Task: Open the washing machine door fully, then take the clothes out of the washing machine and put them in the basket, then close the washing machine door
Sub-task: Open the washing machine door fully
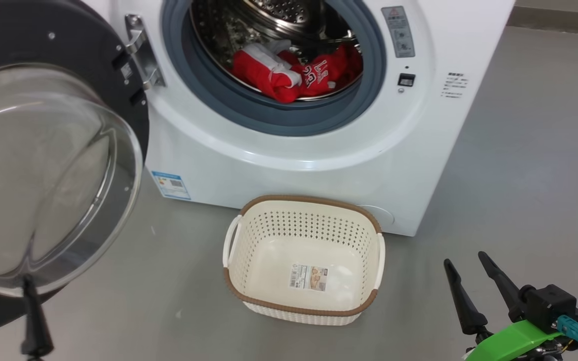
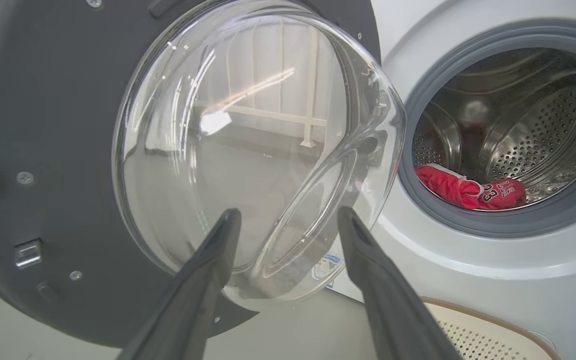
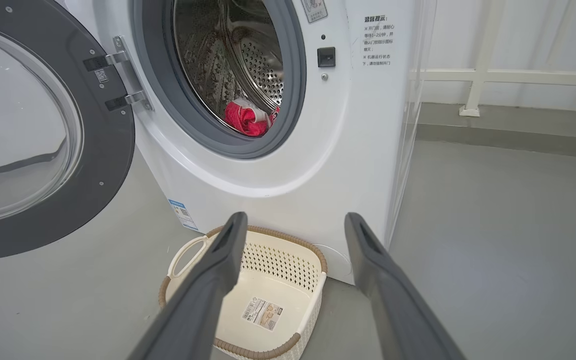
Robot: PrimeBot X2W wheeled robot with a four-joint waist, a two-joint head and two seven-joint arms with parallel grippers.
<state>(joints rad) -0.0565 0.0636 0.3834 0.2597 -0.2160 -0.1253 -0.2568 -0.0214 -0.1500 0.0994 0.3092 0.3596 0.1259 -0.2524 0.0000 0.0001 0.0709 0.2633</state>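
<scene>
Two white digits, "23", on clothes (image 2: 460,190) inside washing machine (image 2: 473,285).

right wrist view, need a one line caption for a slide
Open right hand facing the washing machine: door swung wide, red clothes in the drum, basket on the floor in front.

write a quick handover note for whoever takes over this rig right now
Left tool: open, empty, pointing at the glass of the door from close by.
Right tool: open, empty, low and to the right of the basket.
Door stands wide open. The red clothes lie in the drum of the washing machine. The basket sits empty on the floor in front of it.
Done: door opened.
Left: clothes into the basket, then shut the door.
</scene>
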